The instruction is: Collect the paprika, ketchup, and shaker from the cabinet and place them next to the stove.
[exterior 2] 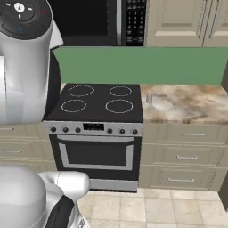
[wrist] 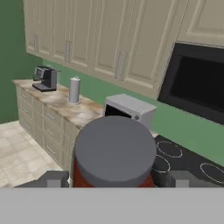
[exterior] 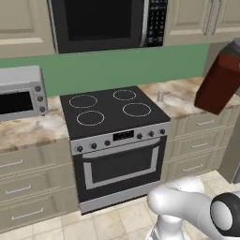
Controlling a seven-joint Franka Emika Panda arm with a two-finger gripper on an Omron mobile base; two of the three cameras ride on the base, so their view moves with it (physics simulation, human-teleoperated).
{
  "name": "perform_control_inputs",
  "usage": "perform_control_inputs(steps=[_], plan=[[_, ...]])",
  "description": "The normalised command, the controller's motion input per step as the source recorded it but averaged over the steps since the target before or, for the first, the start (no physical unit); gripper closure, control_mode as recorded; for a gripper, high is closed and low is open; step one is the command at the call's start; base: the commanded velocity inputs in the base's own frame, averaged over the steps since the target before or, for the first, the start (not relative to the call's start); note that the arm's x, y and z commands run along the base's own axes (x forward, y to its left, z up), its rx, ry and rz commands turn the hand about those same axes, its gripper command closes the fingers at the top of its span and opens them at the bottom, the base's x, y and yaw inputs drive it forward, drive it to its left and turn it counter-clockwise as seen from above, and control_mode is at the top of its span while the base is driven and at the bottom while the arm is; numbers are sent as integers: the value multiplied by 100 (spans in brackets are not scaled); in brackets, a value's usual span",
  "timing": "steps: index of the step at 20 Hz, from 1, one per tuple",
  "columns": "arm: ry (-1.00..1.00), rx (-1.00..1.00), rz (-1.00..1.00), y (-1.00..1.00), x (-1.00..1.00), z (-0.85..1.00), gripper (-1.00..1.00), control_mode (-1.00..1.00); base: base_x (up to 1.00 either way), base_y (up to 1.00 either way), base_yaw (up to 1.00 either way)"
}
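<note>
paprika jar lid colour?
Dark grey lid on the paprika, red-brown body below; hand view shows it best.

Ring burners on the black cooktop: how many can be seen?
4. On the stove: back-left ring, back-right ring, front-left ring, front-right ring. The right base view shows the same four; none appears hidden.
</note>
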Motion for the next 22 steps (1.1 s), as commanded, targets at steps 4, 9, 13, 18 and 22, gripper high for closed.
perform_control_inputs(steps=[4,9,13,18,22], plan=[[0,0,0,0,0,0,100,100,60,78,17],[0,0,0,0,0,0,100,100,62,64,2],[0,0,0,0,0,0,100,100,21,70,0],[0,0,0,0,0,0,100,100,25,75,0],[0,0,0,0,0,0,100,100,47,56,-2]])
